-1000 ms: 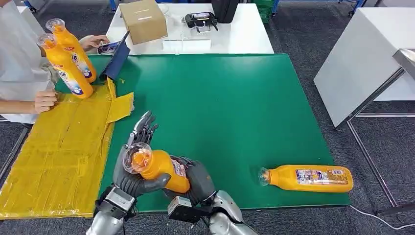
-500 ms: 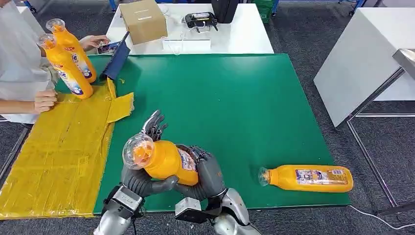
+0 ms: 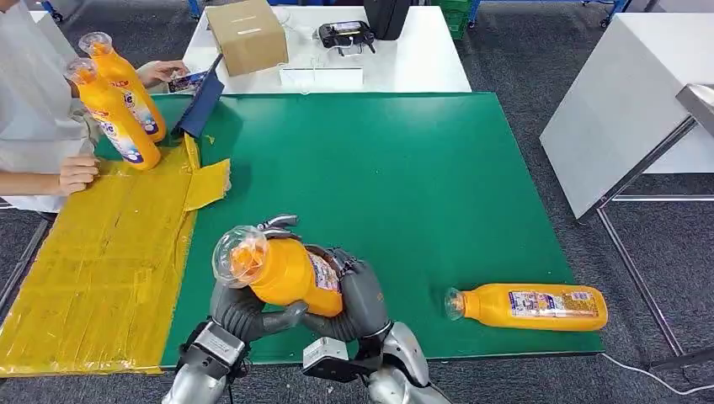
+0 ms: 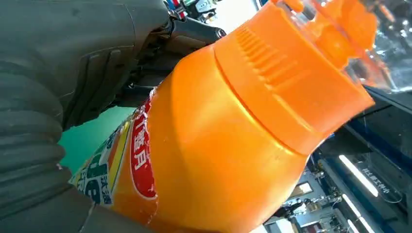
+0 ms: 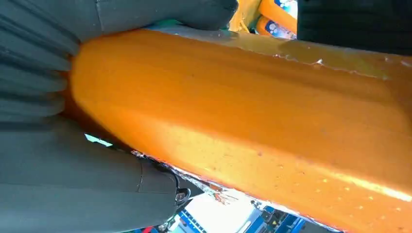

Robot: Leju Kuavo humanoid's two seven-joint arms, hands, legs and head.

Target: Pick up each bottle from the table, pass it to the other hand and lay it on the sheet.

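Held above the near edge of the green table (image 3: 404, 168), toward seven o'clock in the head view: an orange bottle (image 3: 290, 273), tilted, clear domed cap (image 3: 238, 255) aimed at ten o'clock. Ribbed orange collar under that clear cap, plain in the left wrist view. Smooth glossy orange body; a red, white and blue label (image 4: 121, 165) wrapped around the middle, carrying white characters on the red field, too skewed to read with confidence.

Gripped from both sides. Left hand (image 3: 244, 307) cupped beneath the neck end, thumb curled under the body, dark fingers (image 3: 278, 224) hooked over the far shoulder. Right hand (image 3: 358, 299) wrapped around the base end, fingers closed against the orange wall, seen pressed tight in the right wrist view.

At four o'clock, near the table's front edge: a second orange bottle (image 3: 530, 305), lying on its side, cap pointing to nine o'clock, label facing up with small print, illegible.

At nine o'clock: a yellow sheet (image 3: 93, 261) spread over the table's left part, taped in strips. At eleven o'clock, at its far end: two more orange bottles (image 3: 114, 105) standing together, upright, beside a person's hand (image 3: 77, 174) resting on the sheet.

At twelve o'clock, on a white table: a cardboard box (image 3: 247, 35) and a black device (image 3: 343, 35).
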